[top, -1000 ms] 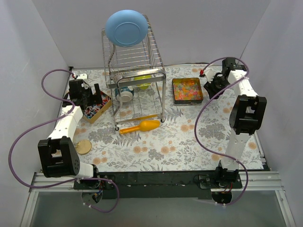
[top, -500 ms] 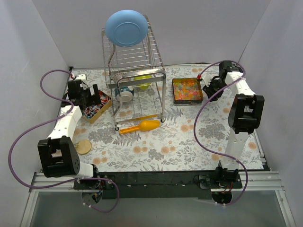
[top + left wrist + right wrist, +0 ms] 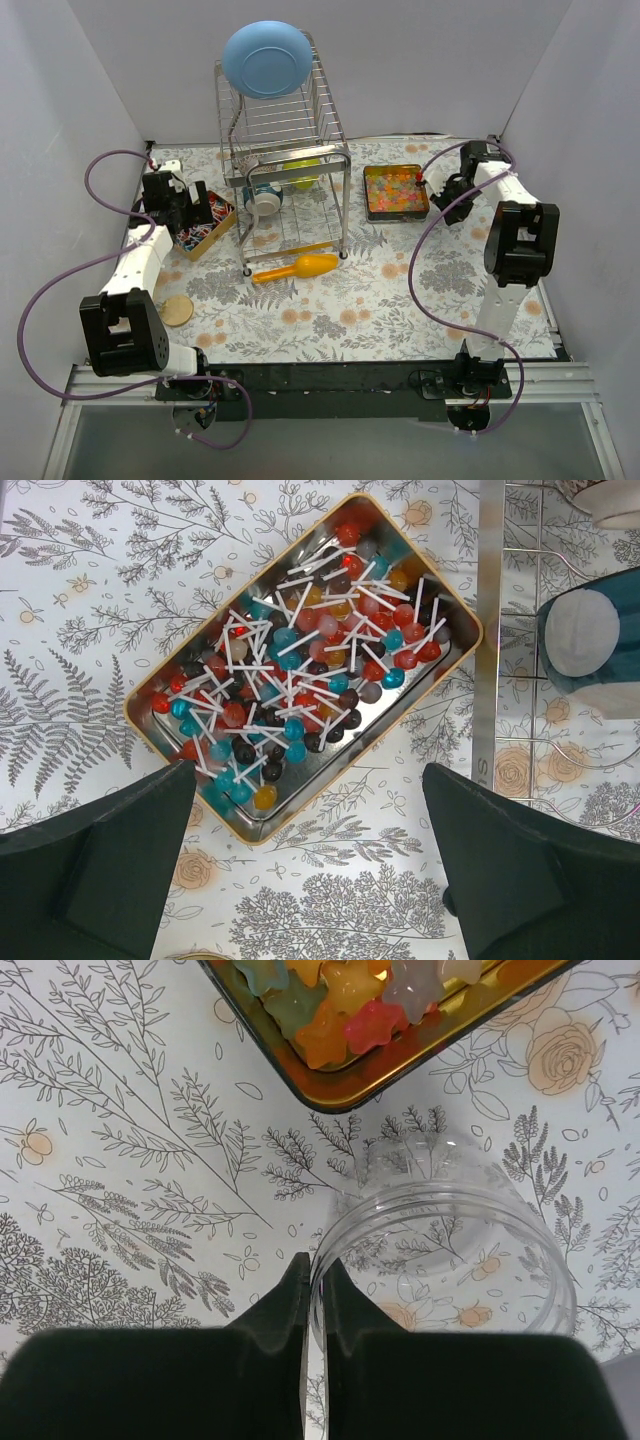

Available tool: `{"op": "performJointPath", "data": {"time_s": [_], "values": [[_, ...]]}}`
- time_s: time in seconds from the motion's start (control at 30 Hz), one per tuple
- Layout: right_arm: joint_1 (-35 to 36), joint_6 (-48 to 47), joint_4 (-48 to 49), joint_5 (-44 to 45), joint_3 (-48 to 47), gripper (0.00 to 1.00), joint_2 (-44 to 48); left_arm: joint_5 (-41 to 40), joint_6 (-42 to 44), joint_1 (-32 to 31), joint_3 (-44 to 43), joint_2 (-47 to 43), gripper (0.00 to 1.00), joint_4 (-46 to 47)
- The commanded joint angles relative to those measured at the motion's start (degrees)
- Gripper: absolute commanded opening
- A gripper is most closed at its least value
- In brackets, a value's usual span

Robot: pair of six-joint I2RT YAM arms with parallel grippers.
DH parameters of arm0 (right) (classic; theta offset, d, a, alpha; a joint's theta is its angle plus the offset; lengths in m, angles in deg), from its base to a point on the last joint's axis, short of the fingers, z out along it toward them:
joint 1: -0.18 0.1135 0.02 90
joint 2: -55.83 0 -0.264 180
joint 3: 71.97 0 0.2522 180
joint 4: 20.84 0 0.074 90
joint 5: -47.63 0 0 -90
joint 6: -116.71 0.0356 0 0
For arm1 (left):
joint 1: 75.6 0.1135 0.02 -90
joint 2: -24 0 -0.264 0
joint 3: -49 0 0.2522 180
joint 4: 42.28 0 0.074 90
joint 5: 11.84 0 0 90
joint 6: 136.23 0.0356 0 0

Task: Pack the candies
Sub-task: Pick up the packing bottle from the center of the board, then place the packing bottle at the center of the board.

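Main risk sits w/ the right hand [image 3: 315, 1290]: its fingers are pinched tight on one thin spot of the rim of a clear round plastic jar [image 3: 445, 1260]. Can't tell if the jar rests on the floral-print bench [image 3: 350, 310] or hangs. Slick, thin-walled plastic plus a one-point pinch means it could swivel, slip out or tip once moved or loaded. It also sits just beside a gold-rimmed rectangular metal tin [image 3: 400, 1060], so a nudge could shove that tin. The tin holds soft, translucent star-shaped gummies [image 3: 345, 1000] in orange, yellow, green and red, which prob. cling together.

The left hand [image 3: 309, 767] hangs wide over a second gold-edged tin [image 3: 420, 693] w/ a shiny silver floor, holding nothing. Inside are glossy round lollipops [image 3: 300, 690] in red, teal, dark brown and orange, w/ thin white sticks lying crisscross. The sticks look tangled, so a grab likely lifts a clump or drops some onto the bench. The hard round heads could also squirt from the fingers. The jar is empty, so no candy is packed yet.
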Motion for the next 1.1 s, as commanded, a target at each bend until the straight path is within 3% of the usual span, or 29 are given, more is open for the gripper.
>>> {"op": "performJointPath", "data": {"time_s": [0.0, 0.23, 0.5, 0.73, 1.07], "values": [[0.1, -3.9, -1.1, -0.5, 1.1, 0.06, 5.9, 0.5, 0.3, 0.5, 0.8, -3.7, 0.98, 0.1], [2.0, -9.5, -9.9, -6.5, 9.3, 0.01, 17.7, 0.8, 0.5, 0.6, 2.2, -5.3, 0.98, 1.1], [23.8, -22.6, -10.3, -7.5, 32.2, 0.01, 38.6, 3.8, 0.4, 0.5, 4.9, -7.5, 0.98, 1.4], [42.3, -23.3, -11.5, -3.9, 39.0, 0.01, 41.2, 4.7, 1.3, 0.6, 6.2, -9.4, 0.98, 1.4], [55.2, -18.5, -3.7, 1.6, 47.5, 0.01, 41.1, 7.7, 1.1, 0.5, 8.1, -12.5, 0.98, 2.5]]}}
